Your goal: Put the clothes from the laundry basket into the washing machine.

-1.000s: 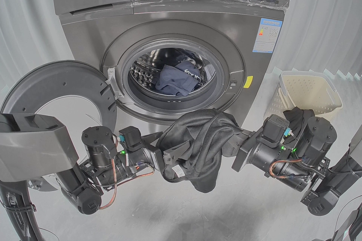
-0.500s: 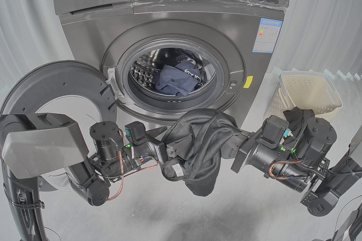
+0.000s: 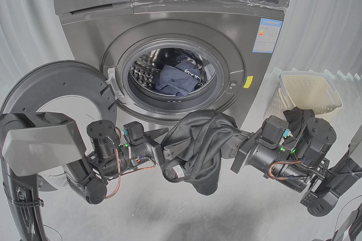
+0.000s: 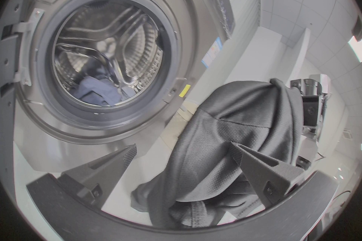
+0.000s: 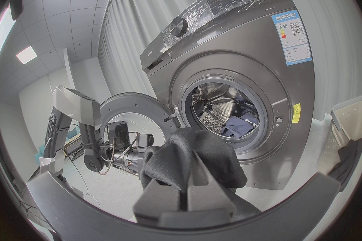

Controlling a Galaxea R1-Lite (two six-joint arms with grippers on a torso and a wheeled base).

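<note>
Black garment (image 3: 203,136) hangs between open door (image 3: 56,80) and basket (image 3: 301,93).

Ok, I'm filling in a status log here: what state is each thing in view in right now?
washer door: swung fully open.
drum: holds a dark blue garment.
black garment: held aloft below the door opening.
right gripper: shut on the black garment.
left gripper: open, cloth partly between its fingers.
laundry basket: upright, dark cloth hanging over its side.

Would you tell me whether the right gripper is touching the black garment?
Touching. The right wrist view shows the right gripper shut on the garment, with cloth pinched at its closed tips.
</note>
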